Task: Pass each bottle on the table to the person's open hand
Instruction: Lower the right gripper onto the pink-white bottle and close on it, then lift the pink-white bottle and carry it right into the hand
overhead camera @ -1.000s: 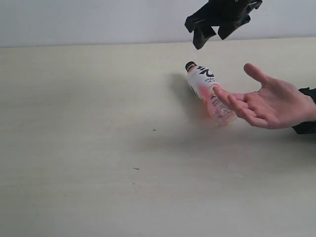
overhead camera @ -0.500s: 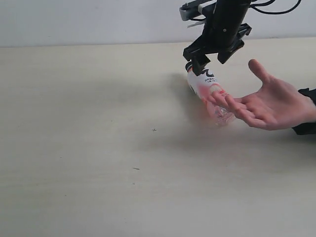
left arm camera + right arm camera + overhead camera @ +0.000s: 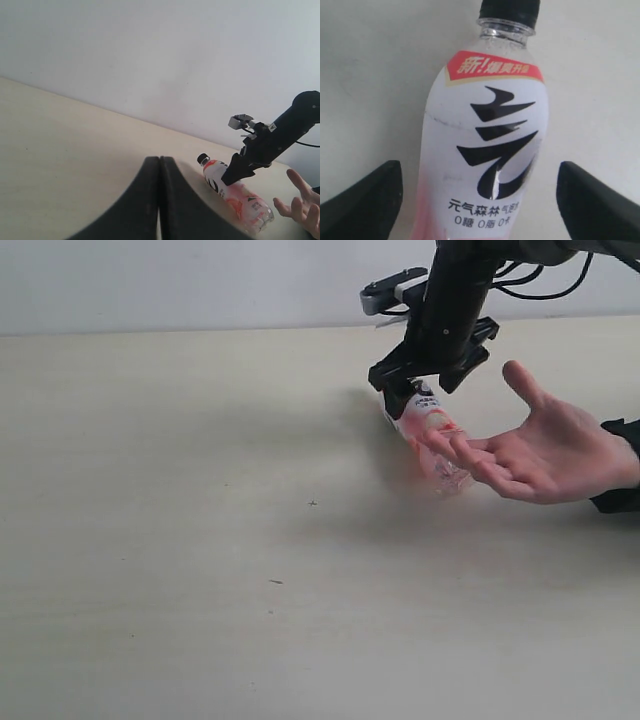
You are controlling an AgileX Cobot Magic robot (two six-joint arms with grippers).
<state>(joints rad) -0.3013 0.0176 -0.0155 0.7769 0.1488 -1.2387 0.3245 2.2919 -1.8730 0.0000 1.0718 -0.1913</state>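
Observation:
A single bottle [image 3: 423,426], pink-tinted with a black cap and a white printed label, lies on its side on the beige table [image 3: 200,500]. My right gripper [image 3: 420,390] is open and low over its upper body, one finger on each side, neither finger touching it in the right wrist view, where the bottle [image 3: 485,150] fills the gap in the gripper [image 3: 479,167]. The person's open hand [image 3: 545,452] lies palm up beside it, fingertips over the bottle's base. My left gripper [image 3: 160,161] is shut and empty, far from the bottle [image 3: 235,192]. No other bottles are in view.
The person's dark sleeve [image 3: 622,495] rests at the right edge. A pale wall [image 3: 200,280] runs behind the table's far edge. A few tiny dark specks [image 3: 312,503] mark the tabletop.
My right gripper has come down from above the bottle to straddle its upper body, still open. The hand has barely shifted. The bottle has not moved.

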